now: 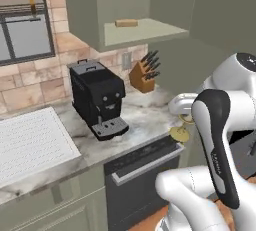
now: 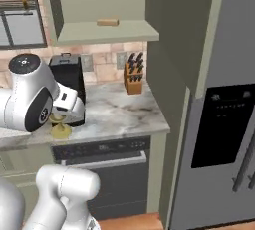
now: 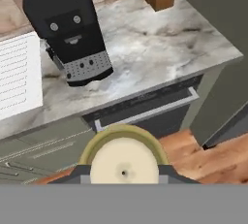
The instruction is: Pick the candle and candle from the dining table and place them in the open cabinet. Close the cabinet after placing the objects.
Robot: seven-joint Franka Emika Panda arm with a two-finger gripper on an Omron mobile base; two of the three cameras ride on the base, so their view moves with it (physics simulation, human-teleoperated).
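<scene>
a cream candle (image 3: pixel 124 166) on a gold holder with a round foot (image 1: pixel 179 134) rides in the robot's pincer (image 3: pixel 124 179), whose jaws are clamped tight on it, held in the air in front of the marble counter (image 3: pixel 160 48). seen from above in the hand view, the candle top is a pale disc with a small dark wick, ringed by gold. a black coffee machine (image 1: pixel 97 97) and a knife block (image 1: pixel 143 75) stand on the counter. above them the sage-green cabinet (image 1: pixel 85 10) hangs open, a small tan block (image 1: pixel 126 23) on its shelf.
</scene>
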